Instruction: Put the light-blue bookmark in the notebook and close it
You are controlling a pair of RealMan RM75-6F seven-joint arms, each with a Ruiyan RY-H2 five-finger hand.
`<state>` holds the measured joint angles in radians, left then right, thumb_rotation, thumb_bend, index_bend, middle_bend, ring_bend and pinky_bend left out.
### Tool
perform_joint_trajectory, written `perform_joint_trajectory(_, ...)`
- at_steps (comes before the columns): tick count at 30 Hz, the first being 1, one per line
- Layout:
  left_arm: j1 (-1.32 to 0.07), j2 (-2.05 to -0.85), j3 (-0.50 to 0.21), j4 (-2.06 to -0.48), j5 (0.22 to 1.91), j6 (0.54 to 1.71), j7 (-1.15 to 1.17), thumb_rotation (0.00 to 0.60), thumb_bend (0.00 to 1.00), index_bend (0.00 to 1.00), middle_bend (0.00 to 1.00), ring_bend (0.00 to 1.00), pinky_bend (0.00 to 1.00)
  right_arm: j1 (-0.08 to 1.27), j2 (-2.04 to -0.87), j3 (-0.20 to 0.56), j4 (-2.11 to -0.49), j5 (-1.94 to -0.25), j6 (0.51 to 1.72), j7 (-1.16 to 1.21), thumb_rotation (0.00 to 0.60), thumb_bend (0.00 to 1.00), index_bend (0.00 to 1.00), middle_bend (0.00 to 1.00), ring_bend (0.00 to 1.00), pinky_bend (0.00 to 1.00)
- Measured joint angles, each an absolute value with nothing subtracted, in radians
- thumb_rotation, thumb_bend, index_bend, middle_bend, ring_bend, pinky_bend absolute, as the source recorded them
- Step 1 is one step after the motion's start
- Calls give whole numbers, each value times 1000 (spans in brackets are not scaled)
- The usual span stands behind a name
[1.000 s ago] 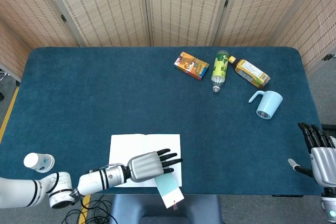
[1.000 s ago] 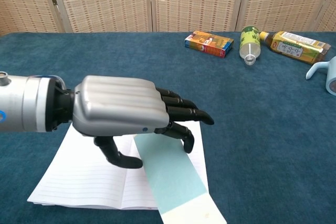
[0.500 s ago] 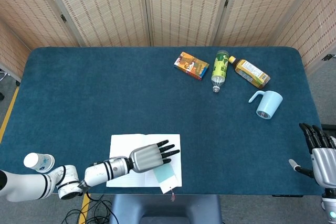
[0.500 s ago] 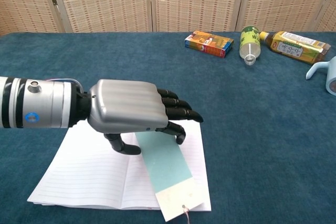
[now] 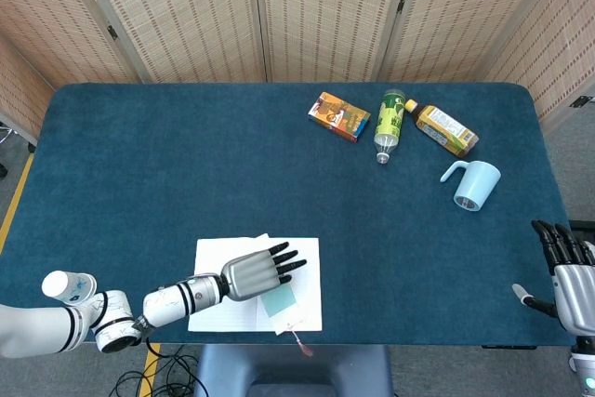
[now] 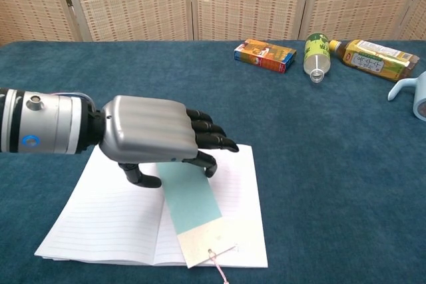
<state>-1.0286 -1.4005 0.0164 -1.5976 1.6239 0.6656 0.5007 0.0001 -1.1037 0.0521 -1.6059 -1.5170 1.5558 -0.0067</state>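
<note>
— Where's the bookmark (image 6: 190,203)?

— Lying slantwise on the right page of the open notebook (image 6: 113,214), by the surface's near edge, its stringed end at the notebook's near edge.

— And the left hand (image 6: 156,139)?

— Over the bookmark's far end, fingers stretched to the right; it seems to pinch the strip, though the palm hides the contact.

— The right hand (image 5: 569,273)?

— Past the surface's right edge, fingers apart, holding nothing.
</note>
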Motion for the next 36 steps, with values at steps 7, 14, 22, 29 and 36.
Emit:
perform_joint_trajectory(7,-1015,-1394,14,-1612,1576,664,580,600,349,153,0,0,128,0,-1105,52,-1605,-1522,1558,-6,600,70,0,110,94,168)
perform_joint_trajectory(14,-992,-1384,9,-1632,1517,679,611,600,349,59,0,0,128,2,-1105,54,-1608,-1527,1558,-8,600,71,0,110,94,168)
perform_joint_trajectory(22,-951,-1334,8,-1651,1417,704,611,600,349,211,0,0,128,6,-1107,53,-1609,-1533,1555,-9,600,71,0,110,94,168)
perform_joint_trajectory(29,-914,-1292,37,-1674,1379,726,610,600,348,253,0,0,128,10,-1108,52,-1611,-1541,1553,-10,600,71,0,110,94,168)
perform_joint_trajectory(36,-894,-1295,70,-1677,1363,727,637,600,348,255,0,0,128,10,-1111,49,-1611,-1547,1555,-11,600,70,0,110,94,168)
